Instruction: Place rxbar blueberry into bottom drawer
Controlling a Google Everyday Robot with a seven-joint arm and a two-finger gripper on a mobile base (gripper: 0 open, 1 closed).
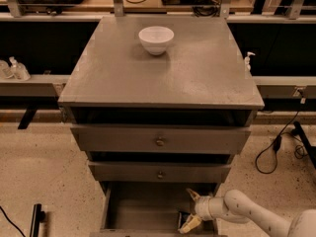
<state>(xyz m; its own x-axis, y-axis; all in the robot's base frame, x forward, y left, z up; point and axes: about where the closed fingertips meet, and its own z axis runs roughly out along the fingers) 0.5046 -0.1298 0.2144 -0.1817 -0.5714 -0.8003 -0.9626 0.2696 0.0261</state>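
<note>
The bottom drawer (140, 206) is pulled open at the foot of the grey cabinet, and its flat grey floor shows. My gripper (191, 210) reaches into the drawer's right side from the lower right, with its pale fingers (192, 195) spread apart. A small dark shape that looks like the rxbar blueberry (183, 216) lies low in the drawer between the fingers, close to the lower one. Its label does not show.
A white bowl (156, 39) stands on the cabinet top (163, 78). The two wider knobbed drawers (160, 141) above are slightly ajar. Cables (274, 154) lie on the floor to the right, and a black bar (35, 220) lies at the lower left.
</note>
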